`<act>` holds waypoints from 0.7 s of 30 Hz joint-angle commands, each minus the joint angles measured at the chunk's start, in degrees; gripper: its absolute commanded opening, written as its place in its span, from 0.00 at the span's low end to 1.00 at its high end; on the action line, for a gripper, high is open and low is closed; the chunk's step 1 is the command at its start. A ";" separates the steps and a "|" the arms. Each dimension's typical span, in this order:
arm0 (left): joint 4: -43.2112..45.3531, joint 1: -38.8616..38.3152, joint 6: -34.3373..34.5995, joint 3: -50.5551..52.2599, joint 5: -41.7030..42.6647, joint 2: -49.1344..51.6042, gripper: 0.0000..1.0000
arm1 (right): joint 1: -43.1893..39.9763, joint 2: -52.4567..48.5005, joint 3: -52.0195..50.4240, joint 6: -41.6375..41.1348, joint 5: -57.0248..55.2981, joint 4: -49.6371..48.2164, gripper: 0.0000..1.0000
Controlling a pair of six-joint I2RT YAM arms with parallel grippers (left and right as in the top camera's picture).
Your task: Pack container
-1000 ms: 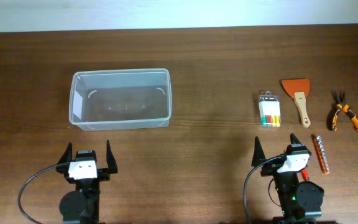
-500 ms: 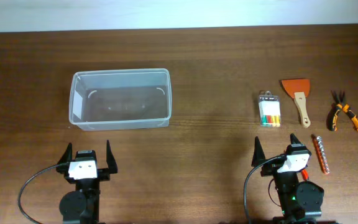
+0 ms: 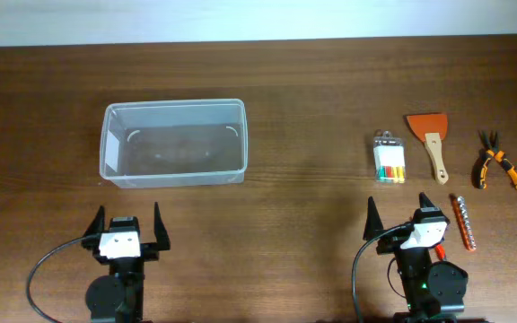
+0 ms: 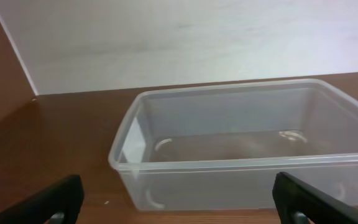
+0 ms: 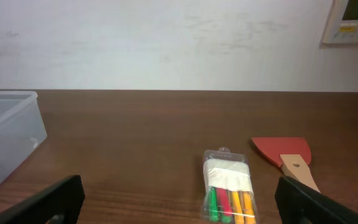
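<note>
Dark wooden table (image 3: 312, 90). The translucent clear plastic rectangular container (image 3: 173, 144) sits empty, left of centre, straight ahead of the left gripper (image 3: 127, 217), whose jaws are spread wide and hold nothing. Right gripper (image 3: 398, 211) likewise wide and empty. Tools lie spaced apart on its side (probably for single picks): orange wooden-handled scraper (image 3: 431, 144), clear pack of coloured markers (image 3: 389, 161), orange-black pliers (image 3: 496, 169), small orange bit strip (image 3: 463, 222).
</note>
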State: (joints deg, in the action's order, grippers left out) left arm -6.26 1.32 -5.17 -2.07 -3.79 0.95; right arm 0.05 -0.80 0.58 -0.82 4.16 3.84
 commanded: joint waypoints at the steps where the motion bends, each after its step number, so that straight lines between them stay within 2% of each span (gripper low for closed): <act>1: 0.26 0.33 -0.48 0.70 8.72 -0.66 0.99 | 0.33 0.55 -0.26 0.37 -0.31 0.31 0.99; 5: 2.05 0.33 1.90 0.70 24.61 -0.66 0.99 | 0.33 0.55 -0.26 0.37 -0.31 0.31 0.99; 7: 2.51 0.33 1.90 0.68 28.50 -0.66 0.99 | 0.33 0.55 -0.26 0.37 -0.28 0.31 0.99; 15: 4.96 0.37 1.92 0.68 29.16 -0.66 0.99 | 0.31 0.55 -0.26 0.37 -0.57 0.20 0.99; 21: 6.71 0.35 7.61 0.00 25.97 -0.33 0.99 | 0.31 0.55 -0.26 0.39 0.33 -5.18 0.99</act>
State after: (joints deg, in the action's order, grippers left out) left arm 0.19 1.32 -1.63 -1.98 23.53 0.91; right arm 0.05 -0.80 0.58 -0.82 4.19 0.99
